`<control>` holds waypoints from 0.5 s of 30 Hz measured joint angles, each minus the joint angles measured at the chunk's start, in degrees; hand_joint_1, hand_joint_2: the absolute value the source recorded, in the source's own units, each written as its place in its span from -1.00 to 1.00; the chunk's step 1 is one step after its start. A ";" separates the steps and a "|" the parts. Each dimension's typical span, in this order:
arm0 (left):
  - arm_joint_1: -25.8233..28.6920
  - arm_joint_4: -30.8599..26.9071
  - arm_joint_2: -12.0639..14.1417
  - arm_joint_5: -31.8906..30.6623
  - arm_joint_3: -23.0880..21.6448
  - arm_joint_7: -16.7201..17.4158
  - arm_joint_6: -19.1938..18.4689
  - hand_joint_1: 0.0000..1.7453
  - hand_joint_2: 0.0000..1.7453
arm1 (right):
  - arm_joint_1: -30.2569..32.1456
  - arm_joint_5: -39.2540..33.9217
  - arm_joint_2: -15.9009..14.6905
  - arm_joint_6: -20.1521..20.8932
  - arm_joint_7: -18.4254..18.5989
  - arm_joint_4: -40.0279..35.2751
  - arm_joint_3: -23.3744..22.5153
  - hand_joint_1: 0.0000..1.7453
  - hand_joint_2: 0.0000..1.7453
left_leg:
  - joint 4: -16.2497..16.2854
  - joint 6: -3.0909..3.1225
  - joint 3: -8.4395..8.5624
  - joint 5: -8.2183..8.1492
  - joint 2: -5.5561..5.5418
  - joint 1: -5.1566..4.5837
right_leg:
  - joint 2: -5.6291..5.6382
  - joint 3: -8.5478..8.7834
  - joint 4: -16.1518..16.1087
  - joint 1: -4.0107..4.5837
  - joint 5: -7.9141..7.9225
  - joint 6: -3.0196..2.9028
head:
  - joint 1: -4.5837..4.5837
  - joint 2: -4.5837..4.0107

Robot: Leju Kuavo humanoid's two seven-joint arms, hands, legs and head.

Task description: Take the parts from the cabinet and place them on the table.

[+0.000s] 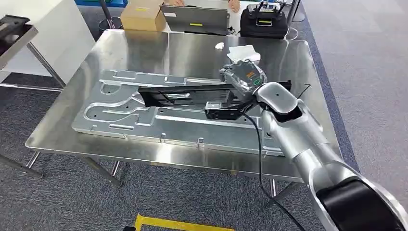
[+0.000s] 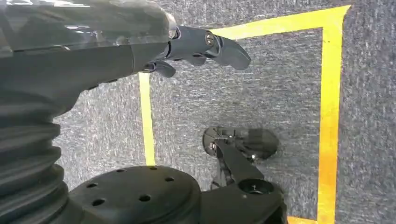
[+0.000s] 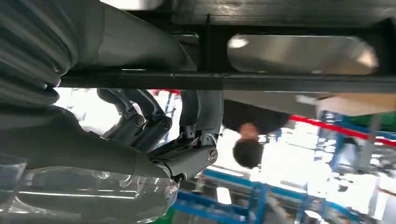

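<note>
- Because the black frame part (image 1: 192, 94) is long and flat, the right hand (image 1: 244, 76) grasps it at one end, the fingers (image 3: 140, 119) curled round its thin bar, so the rest can lie level across the silver pressed panel (image 1: 144, 115) that stretches away from the hand on the worktop (image 1: 144, 48)
- While the far end of the black part seems to rest on the panel, I cannot tell whether the end under the hand is set down or just above it; my judgement is that the placing is nearly done and release is what remains
- Since it has no share in this step, the left hand (image 2: 201, 49) hangs down over the carpet beside a yellow floor line (image 2: 329, 116), fingers loosely apart, grasping nothing
- Counted: one black frame part, one silver panel, both on the worktop near the right hand
- Beyond the hand, past the worktop's far edge, stand one cardboard box (image 1: 142, 15), one laptop (image 1: 195, 19) and one black case (image 1: 263, 21); a person sits there
</note>
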 joint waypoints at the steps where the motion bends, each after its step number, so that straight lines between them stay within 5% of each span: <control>1: 0.10 0.00 -0.02 0.00 0.04 0.11 0.22 -1.00 1.00 | 0.22 -0.81 0.13 0.07 -0.15 -0.50 1.12 1.00 1.00 | 0.00 0.00 0.00 0.00 -0.03 0.00 | -0.03 0.00 0.00 0.00 0.00 0.01 | 0.00 0.00; 15: 0.43 0.00 -0.17 0.00 0.35 0.09 0.72 -1.00 1.00 | 0.63 -4.93 -0.17 0.61 0.55 -4.21 6.75 1.00 1.00 | 0.06 0.05 -0.02 -0.01 -0.10 -0.24 | -0.04 -0.01 -0.01 -0.07 0.01 0.03 | 0.00 0.00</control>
